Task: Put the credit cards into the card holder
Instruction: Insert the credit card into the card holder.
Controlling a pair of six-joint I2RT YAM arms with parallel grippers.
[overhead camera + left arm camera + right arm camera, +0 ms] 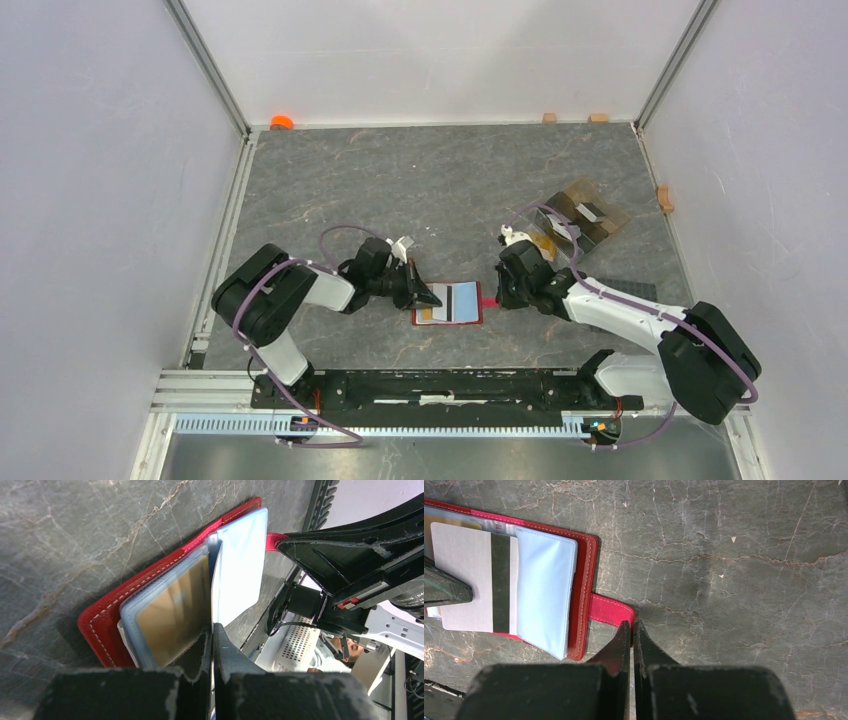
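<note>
A pale card (471,580) with a dark stripe lies partly inside a clear sleeve (546,590) of the open red card holder (584,580), which sits on the grey table (749,580) between the arms. The left gripper (212,630) is clamped on the card's outer edge. The right gripper (631,627) is closed, its tips touching the holder's red strap (609,609).

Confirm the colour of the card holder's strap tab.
The tab is red, like the card holder cover; clearest in the right wrist view.
</note>
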